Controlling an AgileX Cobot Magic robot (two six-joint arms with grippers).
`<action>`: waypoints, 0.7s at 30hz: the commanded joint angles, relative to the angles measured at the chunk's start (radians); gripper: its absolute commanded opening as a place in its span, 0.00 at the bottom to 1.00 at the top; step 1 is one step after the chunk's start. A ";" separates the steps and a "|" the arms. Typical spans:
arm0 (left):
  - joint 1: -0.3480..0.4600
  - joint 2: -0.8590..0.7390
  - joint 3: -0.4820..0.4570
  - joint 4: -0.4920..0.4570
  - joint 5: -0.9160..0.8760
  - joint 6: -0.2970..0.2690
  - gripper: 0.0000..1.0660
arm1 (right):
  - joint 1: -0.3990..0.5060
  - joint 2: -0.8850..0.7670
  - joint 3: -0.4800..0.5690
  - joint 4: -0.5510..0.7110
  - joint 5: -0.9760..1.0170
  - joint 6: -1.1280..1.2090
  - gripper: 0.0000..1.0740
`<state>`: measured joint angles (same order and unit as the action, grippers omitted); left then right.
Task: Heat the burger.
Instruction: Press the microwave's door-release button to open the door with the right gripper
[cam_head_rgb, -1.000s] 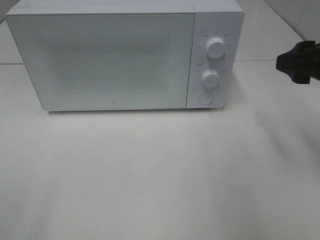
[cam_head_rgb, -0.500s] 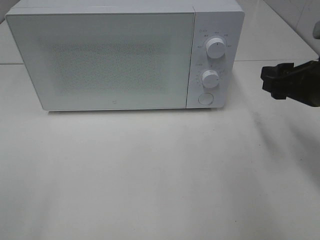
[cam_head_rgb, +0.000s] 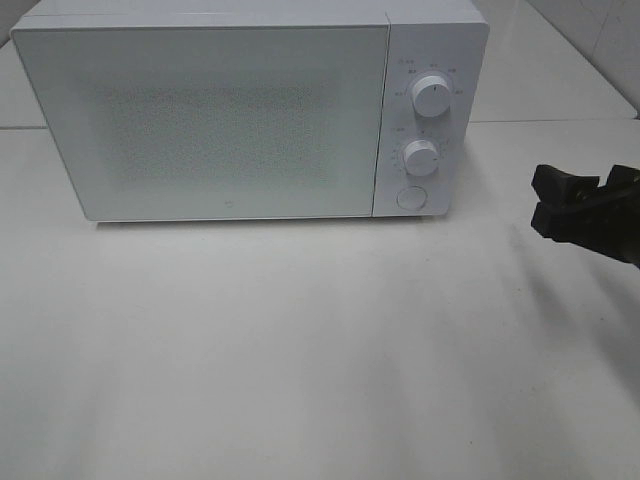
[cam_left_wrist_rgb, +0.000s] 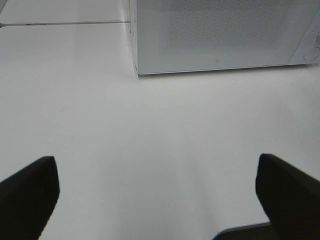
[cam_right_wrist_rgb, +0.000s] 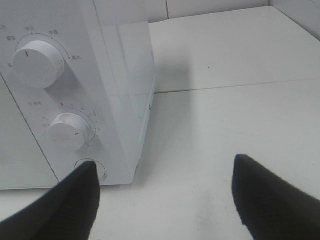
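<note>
left jaws: spread wide | right jaws: apart, pointing left

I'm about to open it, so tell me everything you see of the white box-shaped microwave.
The white box-shaped microwave stands upright on the white table, towards its back. Its wide door, with a dotted mesh window, is shut. A panel on the right carries two round white knobs above a round button. The casing looks smooth. Only the table touches it.
</note>
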<state>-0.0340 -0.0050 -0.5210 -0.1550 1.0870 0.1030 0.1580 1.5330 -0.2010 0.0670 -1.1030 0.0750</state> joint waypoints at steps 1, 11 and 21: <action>0.002 -0.016 0.000 -0.007 -0.013 -0.001 0.94 | 0.098 0.045 0.022 0.133 -0.083 -0.075 0.69; 0.002 -0.016 0.000 -0.007 -0.013 -0.001 0.94 | 0.418 0.137 0.015 0.487 -0.159 -0.105 0.69; 0.002 -0.016 0.000 -0.007 -0.013 -0.001 0.94 | 0.627 0.196 -0.085 0.680 -0.144 -0.146 0.69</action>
<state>-0.0340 -0.0050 -0.5210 -0.1550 1.0870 0.1030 0.7480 1.7210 -0.2550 0.7020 -1.2050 -0.0550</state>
